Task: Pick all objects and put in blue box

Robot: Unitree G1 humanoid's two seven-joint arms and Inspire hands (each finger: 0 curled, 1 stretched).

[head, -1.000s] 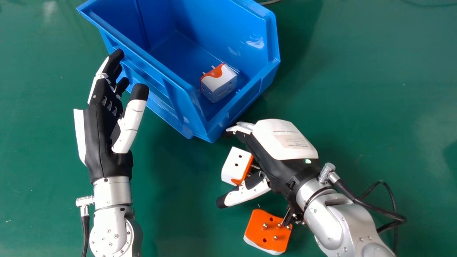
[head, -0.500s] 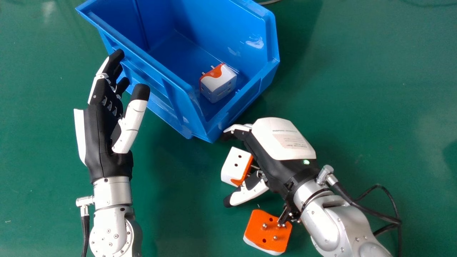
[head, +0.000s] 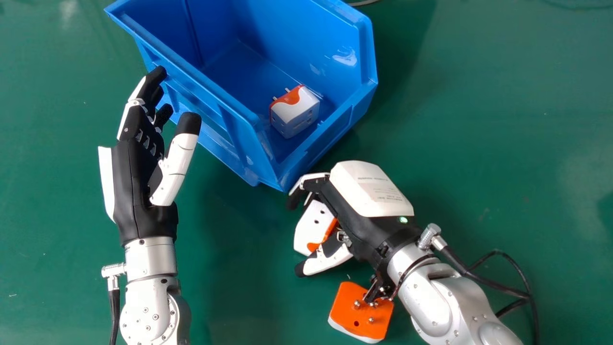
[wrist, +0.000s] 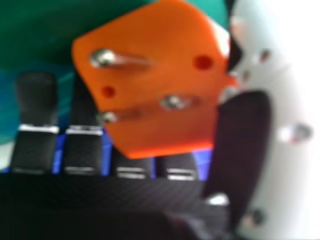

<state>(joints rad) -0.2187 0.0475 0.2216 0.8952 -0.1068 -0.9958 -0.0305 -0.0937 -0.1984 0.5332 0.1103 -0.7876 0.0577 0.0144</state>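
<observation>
Head view: white-orange adapter [head: 312,228] inside the right robot hand [head: 352,221], between thumb and fingers curled round it.

Blue box [head: 329,137]: smooth, glossy plastic. Orange-faced adapter [wrist: 155,40]: smooth plastic body, shiny metal pins [wrist: 102,58]. Desk [head: 479,124]: smooth, faint sheen.

Bright, soft light covers the green bench [head: 479,120] — white glare streaks an inner wall of the blue box [head: 297,33], diffuse shadows beside it — and the right hand view's pale areas wash out.
</observation>
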